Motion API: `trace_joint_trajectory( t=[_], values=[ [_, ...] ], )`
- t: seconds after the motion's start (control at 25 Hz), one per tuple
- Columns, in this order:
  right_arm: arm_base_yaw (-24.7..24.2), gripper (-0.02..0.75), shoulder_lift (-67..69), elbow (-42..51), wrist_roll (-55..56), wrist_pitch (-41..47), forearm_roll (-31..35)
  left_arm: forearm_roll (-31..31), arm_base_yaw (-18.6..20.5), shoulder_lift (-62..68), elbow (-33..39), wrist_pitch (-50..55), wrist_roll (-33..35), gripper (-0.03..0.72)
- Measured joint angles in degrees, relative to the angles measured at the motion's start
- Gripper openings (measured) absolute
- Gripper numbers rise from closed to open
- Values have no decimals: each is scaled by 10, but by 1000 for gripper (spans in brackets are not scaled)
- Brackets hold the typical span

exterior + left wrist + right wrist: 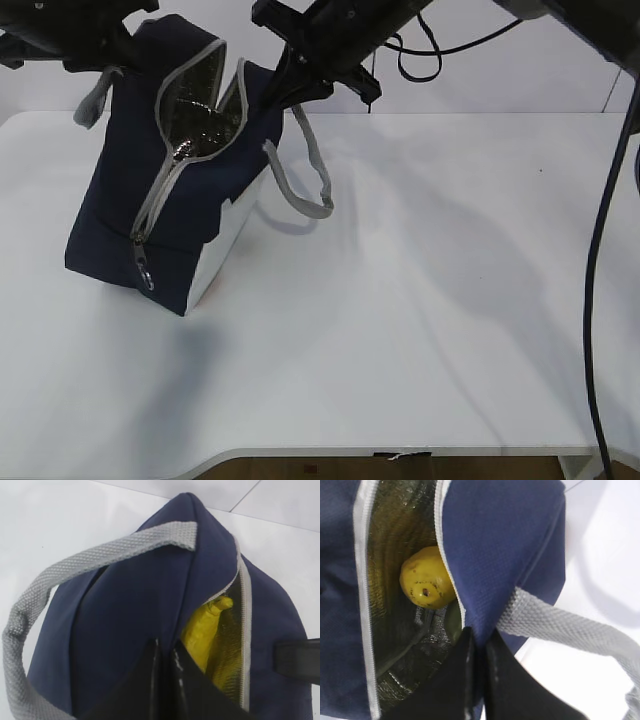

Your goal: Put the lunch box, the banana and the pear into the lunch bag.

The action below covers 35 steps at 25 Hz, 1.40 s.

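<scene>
The navy lunch bag (150,215) stands tilted at the table's left, its zipper open and its silver lining showing. My left gripper (165,647) is shut on the bag's navy rim on one side of the opening. In that view the yellow banana (206,630) lies inside the bag. On the opposite rim, next to a grey handle (560,630), my right gripper (479,636) is shut on the fabric. The yellow pear (425,580) rests inside, against the lining. The lunch box is hidden.
The white table (430,300) stretches to the right of the bag and in front of it. Black cables (600,250) hang down at the right edge. The bag's second grey handle (310,175) droops toward the table's middle.
</scene>
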Motion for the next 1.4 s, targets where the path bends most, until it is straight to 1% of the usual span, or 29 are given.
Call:
trace_joint_trajectory(
  t=[0.12,0.28,0.56,0.8,0.92,1.2,1.4],
  values=[
    [0,11,0,0,-9,0,-2,0,-4,0,0,1,2,-4],
    [0,10,-2,0,-13,2,-15,0,-27,-2,0,1,8,-4],
    [0,10,-35,1,-21,10,-73,1,-50,-9,0,0,11,-4],
    [0,10,-59,6,-24,11,-88,-18,-64,-9,0,-11,11,-4],
    [0,10,-77,31,-29,11,-105,-30,-75,-9,0,-15,11,-4],
    [0,9,-151,147,-53,11,-172,-42,-103,-9,0,-30,11,-4],
    [0,9,-193,198,-65,11,-205,-52,-133,-9,0,-40,11,-4]
  ],
)
